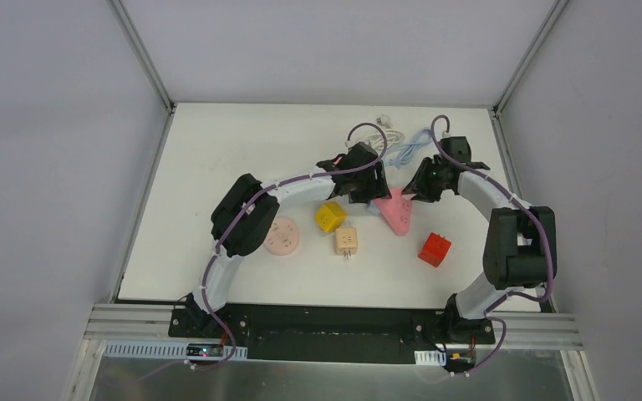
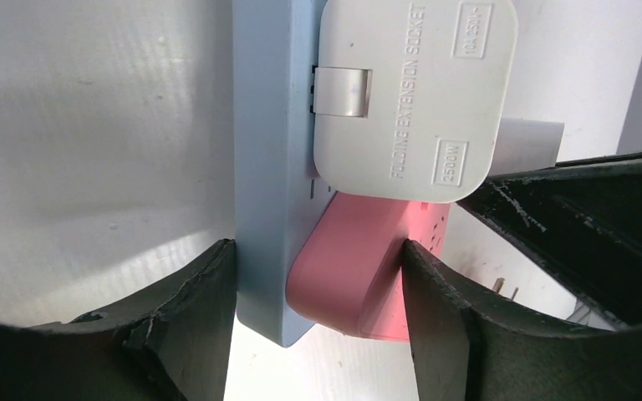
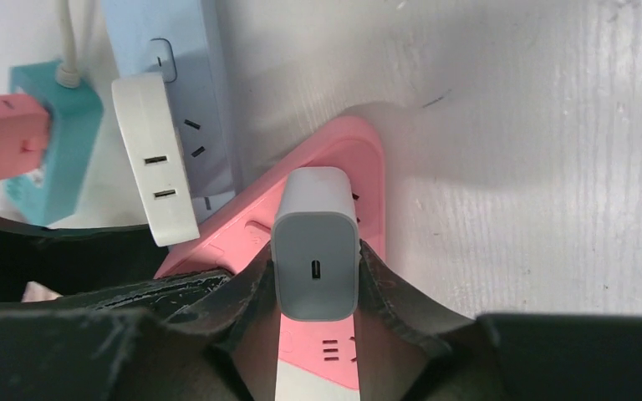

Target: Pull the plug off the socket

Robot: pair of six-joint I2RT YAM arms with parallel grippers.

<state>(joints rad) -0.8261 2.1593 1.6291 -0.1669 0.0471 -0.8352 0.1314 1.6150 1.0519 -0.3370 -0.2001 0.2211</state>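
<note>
In the right wrist view a grey-white plug (image 3: pixel 316 251) with a USB-C port stands seated in the pink socket (image 3: pixel 343 142). My right gripper (image 3: pixel 316 261) is shut on the plug, one finger against each side. The left wrist view shows my left gripper (image 2: pixel 318 276) clamped across the pink socket (image 2: pixel 351 267) and a light blue power strip (image 2: pixel 267 167) pressed against it. From above, the pink socket (image 1: pixel 398 210) lies mid-table between the left gripper (image 1: pixel 374 196) and the right gripper (image 1: pixel 414 190); the plug is hidden there.
A white folding extension socket (image 2: pixel 410 92) sits on the blue strip. A teal adapter (image 3: pixel 54 142) lies beside it. On the table are a yellow cube (image 1: pixel 330 216), a beige adapter (image 1: pixel 347 241), a red cube (image 1: pixel 435 249), a pink disc (image 1: pixel 282 236) and coiled cables (image 1: pixel 401 146).
</note>
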